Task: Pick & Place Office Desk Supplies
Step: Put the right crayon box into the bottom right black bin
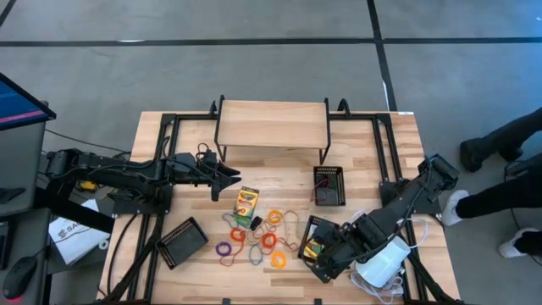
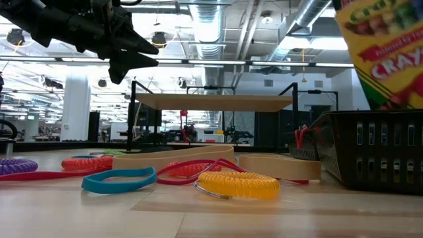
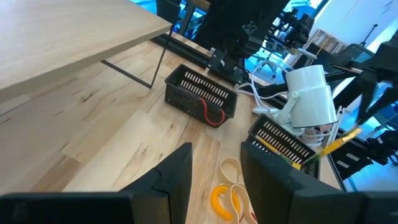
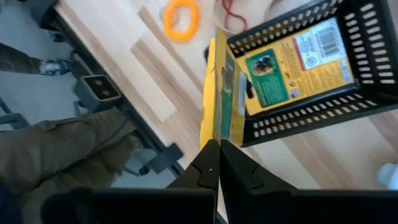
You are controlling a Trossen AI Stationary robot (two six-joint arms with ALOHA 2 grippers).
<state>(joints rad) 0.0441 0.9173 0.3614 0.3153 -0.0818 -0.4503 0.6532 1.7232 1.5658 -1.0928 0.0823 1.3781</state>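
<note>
Your R gripper is pinching a crayon box by its edge, over the mesh tray rim; 2nd box lies flat inside. L gripper spread, empty, above table near loops.

Table: pale wood planks, matt, visible grain. Shelf: same light wood on thin black metal legs. Trays: black mesh, matt. Crayon boxes: glossy printed card. Loops: some coiled plastic, slight sheen, others flat rubber bands. Cylinder: smooth white plastic.
</note>
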